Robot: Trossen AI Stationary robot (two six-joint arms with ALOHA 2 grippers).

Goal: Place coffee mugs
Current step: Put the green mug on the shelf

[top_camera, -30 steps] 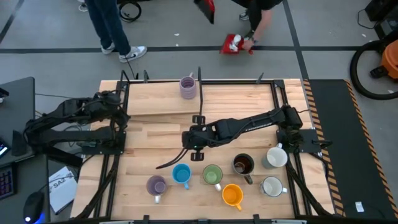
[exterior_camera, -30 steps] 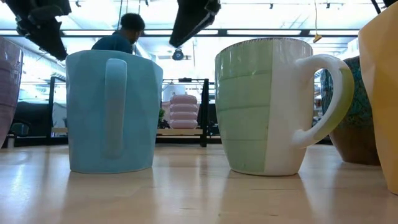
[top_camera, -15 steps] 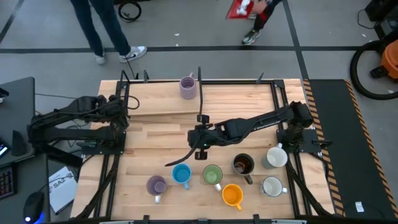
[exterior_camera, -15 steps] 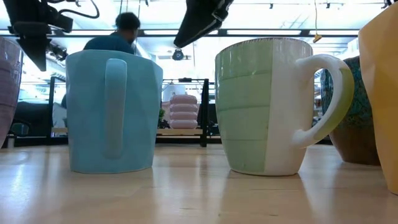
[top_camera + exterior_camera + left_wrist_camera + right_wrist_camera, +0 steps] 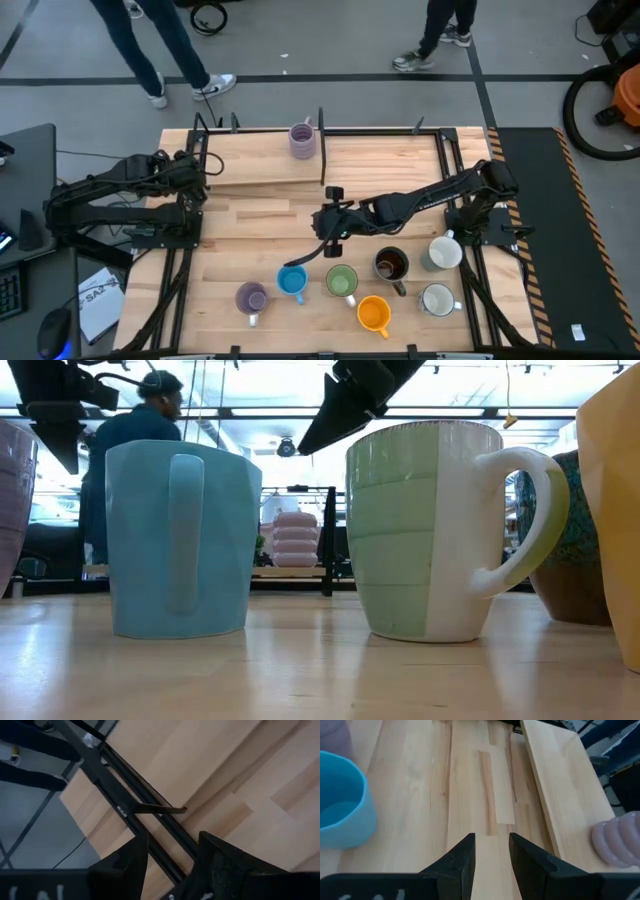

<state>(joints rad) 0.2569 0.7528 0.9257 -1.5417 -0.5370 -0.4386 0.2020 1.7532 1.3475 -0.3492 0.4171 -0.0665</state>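
Observation:
Eight mugs show in the high view. One lilac mug [image 5: 302, 140] stands on the raised far board. The other lilac mug [image 5: 251, 297], blue mug [image 5: 292, 281], green mug [image 5: 342, 281], orange mug [image 5: 373, 314], dark brown mug [image 5: 390, 264] and two white mugs [image 5: 443, 252] [image 5: 437, 299] stand upright near the near edge. My right gripper [image 5: 322, 228] hovers open and empty over mid-table, pointing toward the table's left, beyond the blue mug [image 5: 340, 815]. My left gripper [image 5: 200, 165] waits open at the table's left edge.
A raised wooden board [image 5: 380, 160] runs along the far side, and a black metal frame [image 5: 322, 150] stands on it and at the edges. Bare wood [image 5: 250, 225] lies between the grippers. People walk on the floor beyond the far edge.
My right gripper has drifted a little toward the table's right, staying open above the table. My left gripper shifted slightly toward the table and turned more upright, then kept still. No mug has moved. People behind the table have walked on.

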